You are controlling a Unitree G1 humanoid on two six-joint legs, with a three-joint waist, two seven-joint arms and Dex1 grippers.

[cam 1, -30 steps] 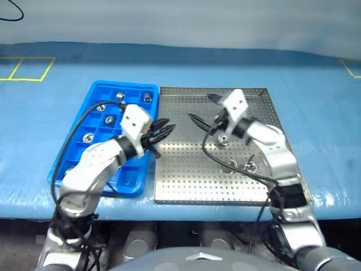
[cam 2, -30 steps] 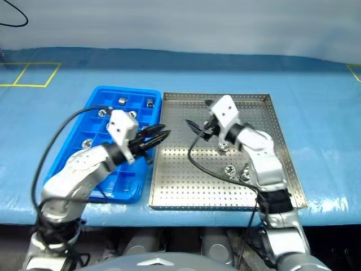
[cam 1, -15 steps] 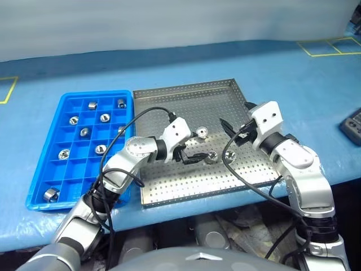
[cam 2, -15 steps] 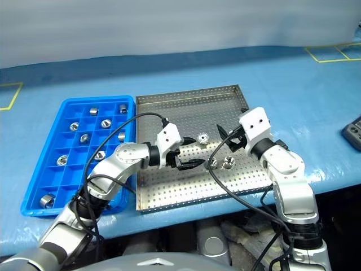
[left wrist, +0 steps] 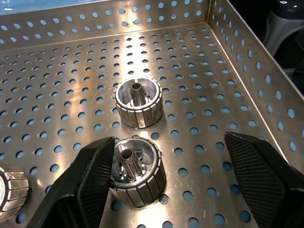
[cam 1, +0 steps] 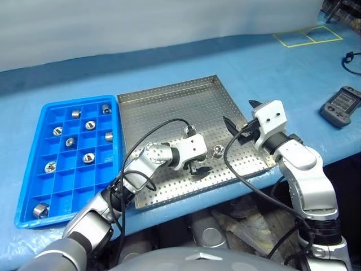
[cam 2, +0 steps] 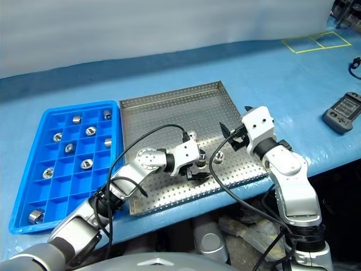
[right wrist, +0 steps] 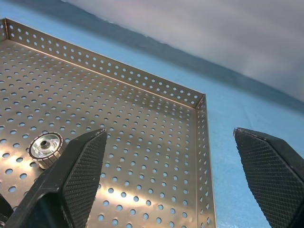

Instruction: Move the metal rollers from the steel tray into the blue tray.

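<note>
The left gripper (left wrist: 166, 190), jaws wide and empty, is lining up on a small shiny ribbed metal roller (left wrist: 137, 171) in the perforated steel tray's (cam 1: 169, 96) near half; one finger touches it. Next it must centre, close, then carry it to the blue compartmented plastic tray (cam 1: 25, 175) at nine o'clock. The right gripper (right wrist: 173, 175) hangs wide and empty.

Seen from the robot's head, two side-by-side cameras look forward and down across the blue table (cam 1: 169, 62), both taking in the blue tray (cam 1: 34, 169), the steel tray (cam 1: 169, 107) and both arms from a moderate distance. The left wrist camera sits close above the steel tray's perforated floor, looking along the left gripper (left wrist: 180, 180) at three metal rollers (left wrist: 138, 102). The right wrist camera looks along the right gripper (right wrist: 185, 185) toward the tray's far corner, sharing that tray with the head views.
</note>
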